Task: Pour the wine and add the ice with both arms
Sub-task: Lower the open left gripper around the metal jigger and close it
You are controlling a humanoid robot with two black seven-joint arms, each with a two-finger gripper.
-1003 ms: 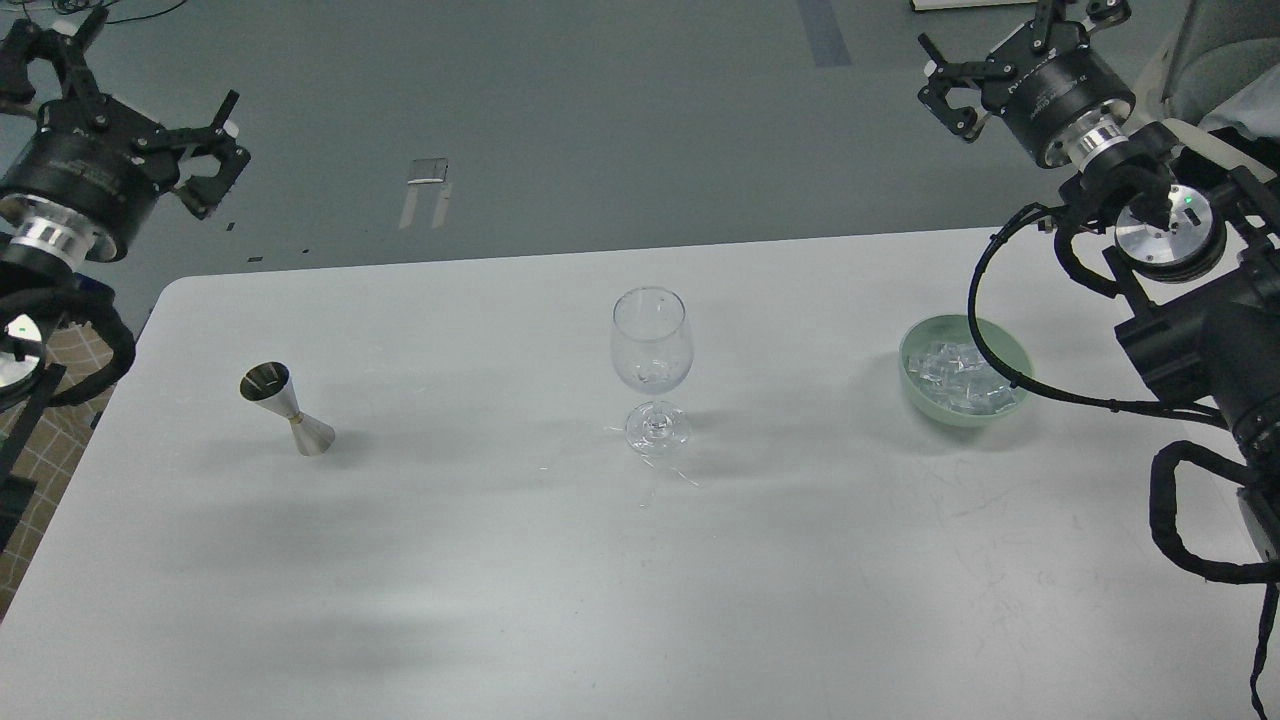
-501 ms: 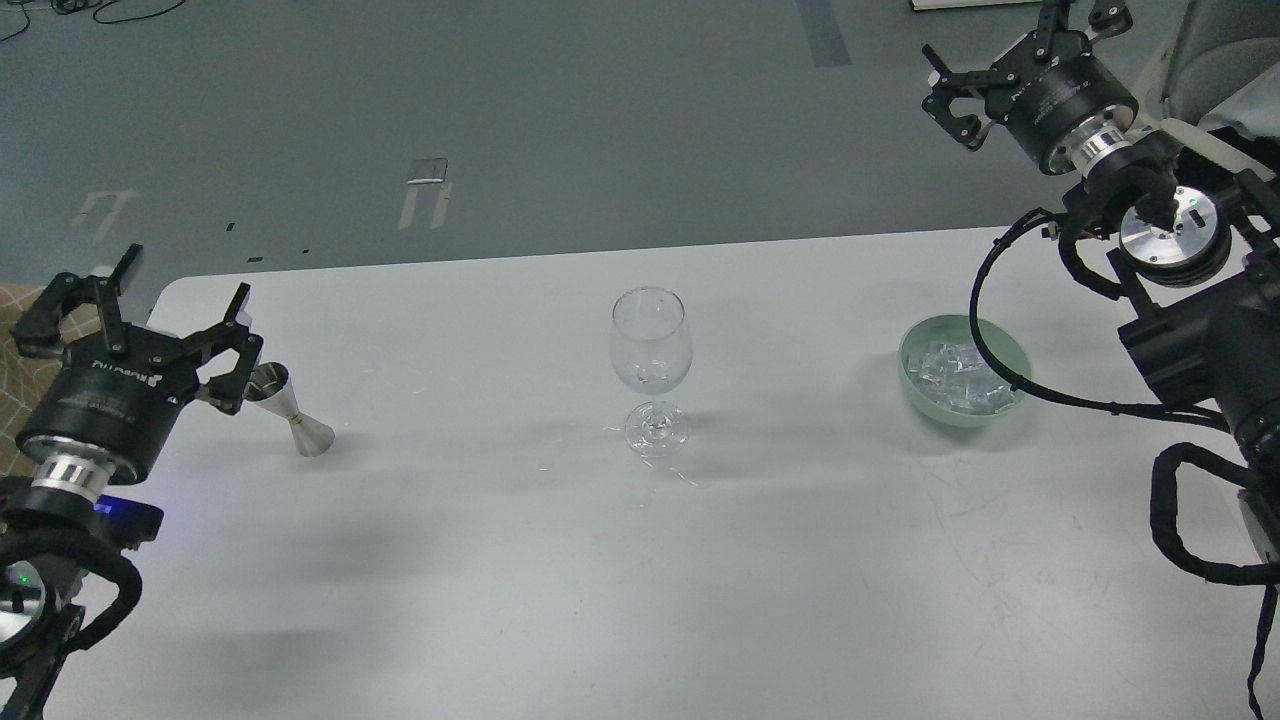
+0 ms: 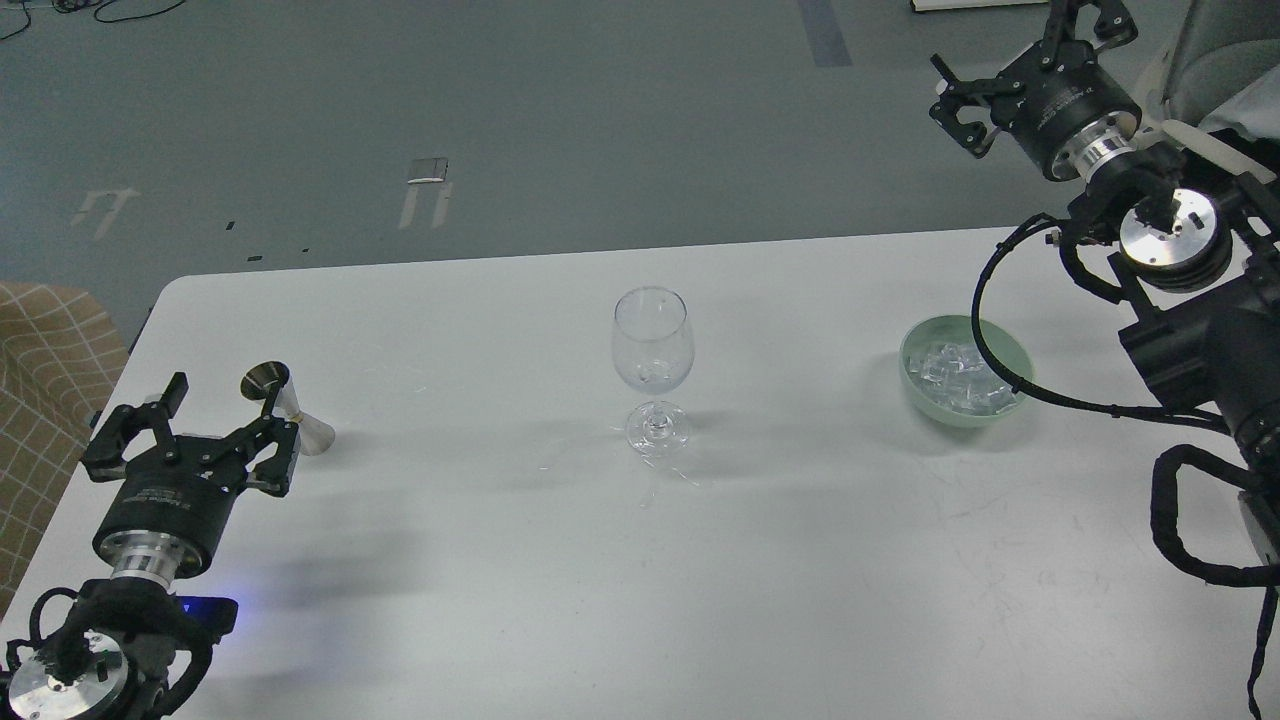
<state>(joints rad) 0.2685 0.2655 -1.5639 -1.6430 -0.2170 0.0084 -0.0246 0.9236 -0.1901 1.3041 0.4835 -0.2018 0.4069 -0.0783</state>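
Observation:
A clear wine glass (image 3: 652,365) stands upright at the table's middle; any liquid in it is too faint to see. A steel jigger (image 3: 288,408) stands at the left. A pale green bowl (image 3: 1012,352) at the right holds several clear ice cubes (image 3: 958,378). My left gripper (image 3: 188,438) is open and empty, low over the table just in front of and left of the jigger, one finger overlapping it in view. My right gripper (image 3: 1018,50) is open and empty, raised high beyond the table's far right edge, above and behind the bowl.
The white table (image 3: 560,580) has a rounded far left corner. A brown checked surface (image 3: 45,370) lies off its left edge. The right arm's black cable (image 3: 985,330) loops over the bowl's right side. Grey floor lies beyond the table.
My left gripper has dropped from high at the far left down toward the table and now sits beside the jigger. My right gripper has barely moved.

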